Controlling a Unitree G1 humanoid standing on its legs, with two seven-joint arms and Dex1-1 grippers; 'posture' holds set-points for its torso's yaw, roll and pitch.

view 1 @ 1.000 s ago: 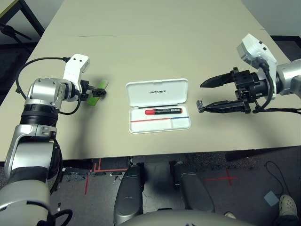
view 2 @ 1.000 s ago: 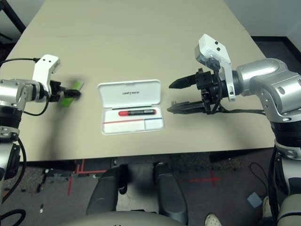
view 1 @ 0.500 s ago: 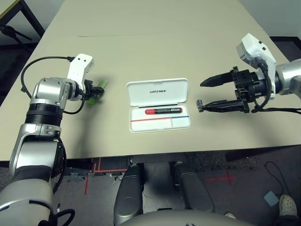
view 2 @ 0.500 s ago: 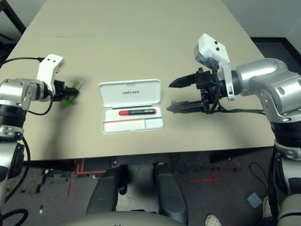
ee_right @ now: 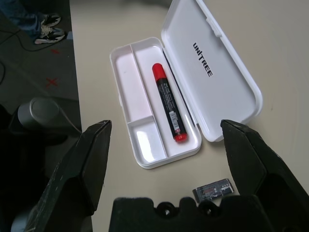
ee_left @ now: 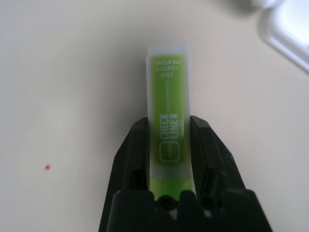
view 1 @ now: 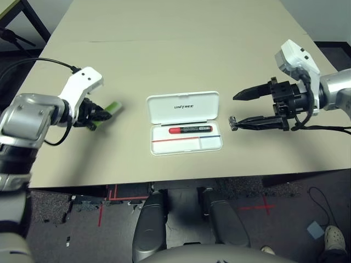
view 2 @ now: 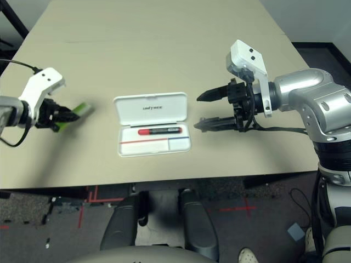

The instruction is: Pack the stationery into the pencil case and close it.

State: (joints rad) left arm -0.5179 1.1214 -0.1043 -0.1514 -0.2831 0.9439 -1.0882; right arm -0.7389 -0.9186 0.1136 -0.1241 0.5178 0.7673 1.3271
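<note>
Your pencil case [view 1: 185, 121] lies open on the table [view 1: 164, 49], well off to the inner side of your left gripper [ee_left: 169, 140] and just beyond the fingertips of your right gripper [view 1: 236, 109]. The red marker [view 1: 190, 130] already sits in its long compartment.

What has just changed is on your left: a second ago that gripper was spread around the green highlighter [ee_left: 168, 128] on the tabletop; now its fingers [ee_left: 137, 145] are clamped on the bar's flat sides, the arm has drawn back toward you, and the bar juts past the fingertips. It looks lifted clear, so the second item seems ready to carry to the tray.

Your right gripper has not moved; its jaws stand wide apart, holding nothing, with the small grey piece [ee_right: 216, 188] lying just below them on the table.
</note>
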